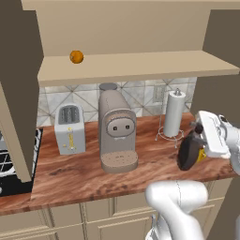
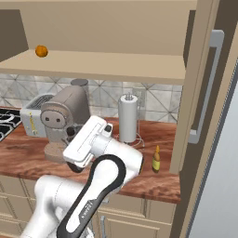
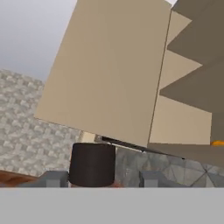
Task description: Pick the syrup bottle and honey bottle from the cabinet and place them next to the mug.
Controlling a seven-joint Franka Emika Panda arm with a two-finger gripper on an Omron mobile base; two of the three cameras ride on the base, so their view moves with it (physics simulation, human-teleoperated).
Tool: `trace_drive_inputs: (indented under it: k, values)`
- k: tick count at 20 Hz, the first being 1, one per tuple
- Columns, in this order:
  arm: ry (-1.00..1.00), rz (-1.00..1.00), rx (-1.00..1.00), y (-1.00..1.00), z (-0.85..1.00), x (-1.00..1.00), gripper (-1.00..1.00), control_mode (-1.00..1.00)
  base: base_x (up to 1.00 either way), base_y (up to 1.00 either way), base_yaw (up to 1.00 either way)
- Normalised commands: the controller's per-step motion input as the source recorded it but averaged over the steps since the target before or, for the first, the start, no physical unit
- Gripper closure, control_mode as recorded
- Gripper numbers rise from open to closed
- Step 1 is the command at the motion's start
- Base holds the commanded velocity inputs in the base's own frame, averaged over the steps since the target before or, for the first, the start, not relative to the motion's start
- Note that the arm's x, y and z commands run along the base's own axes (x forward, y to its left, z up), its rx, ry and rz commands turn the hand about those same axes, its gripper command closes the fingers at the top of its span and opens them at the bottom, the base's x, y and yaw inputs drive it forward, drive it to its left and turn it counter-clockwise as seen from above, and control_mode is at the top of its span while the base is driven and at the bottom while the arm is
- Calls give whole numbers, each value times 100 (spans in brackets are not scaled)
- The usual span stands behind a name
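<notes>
Claw [image 3: 99,178] is pinching the syrup bottle [image 1: 190,151]; in the hand view its black cap [image 3: 92,164] sits between the 2 grey fingertips [image 3: 54,179], with a gap to the right one. In the left base view the dark bottle hangs tilted in the claw, just above the wooden countertop [image 1: 84,168], base low and near the front right part of the counter.

A bit of yellow, the honey bottle, peeks out just behind the held bottle.

Honey bottle [image 2: 156,159] stands upright on the counter to the claw's right in the right base view, near the cabinet's [image 2: 107,65] pale side door [image 2: 197,93].

Paper towel roll [image 1: 174,114] on its wire holder is just behind the claw. Coffee machine [image 1: 116,131] is to the claw's left, toaster [image 1: 70,129] farther left. Orange fruit [image 1: 76,56] lies on the cabinet shelf, well above and left of the claw. Stove edge [image 1: 9,159] at far left.
</notes>
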Motion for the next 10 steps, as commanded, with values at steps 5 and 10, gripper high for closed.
trace_drive_inputs:
  k: [5, 10]
  values:
    - [0, 5, 5, 0, -37, 37, 100, -100, 0, 0, 0]
    - [11, -3, 0, -2, -6, 55, 100, -100, 0, 0, 0]
